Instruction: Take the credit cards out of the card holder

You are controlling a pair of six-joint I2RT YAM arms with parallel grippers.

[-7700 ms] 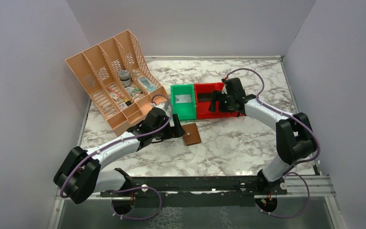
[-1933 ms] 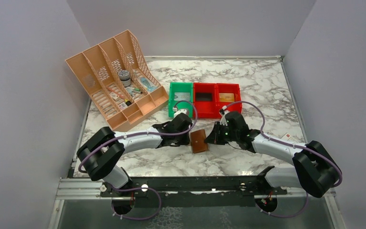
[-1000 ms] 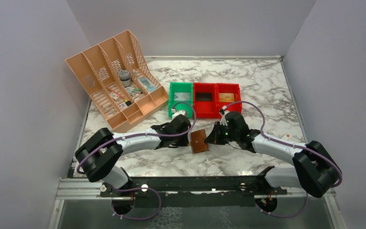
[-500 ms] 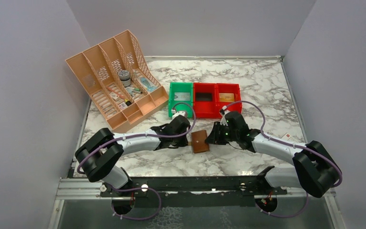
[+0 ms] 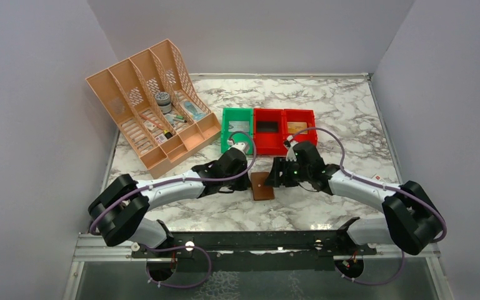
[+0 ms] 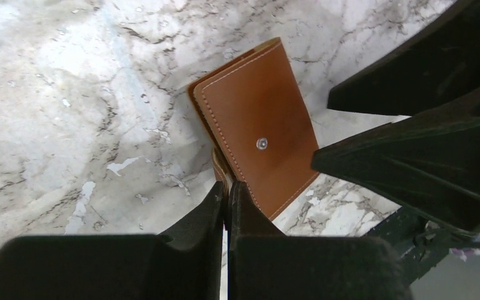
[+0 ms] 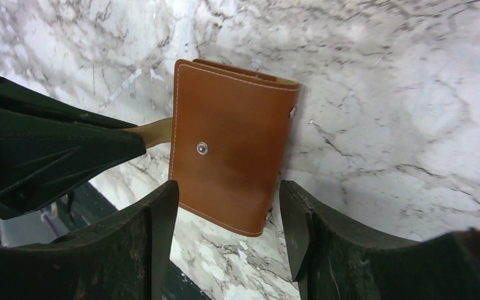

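Observation:
The card holder [image 5: 262, 186], a small brown leather wallet, lies folded shut on the marble between the two arms, its snap stud facing up [image 6: 262, 144]. My left gripper [image 5: 247, 181] is shut on its little snap tab [image 7: 154, 132], which sticks out from the left edge; the fingertips [image 6: 220, 197] pinch it tight. My right gripper [image 7: 228, 206] stands open just over the holder's near right end [image 7: 231, 156], fingers apart and touching nothing. The credit cards are hidden inside the closed holder.
A green bin [image 5: 227, 139] and two red bins [image 5: 282, 150] stand in a row just behind the holder. A tan slotted organiser [image 5: 115, 94] with small items sits at the back left. A small white-and-red box [image 5: 378, 179] lies to the right.
My right gripper has opened and let go of the card holder, moving a little further left over it. My left gripper has closed on the snap tab and stays shut. The holder has turned slightly.

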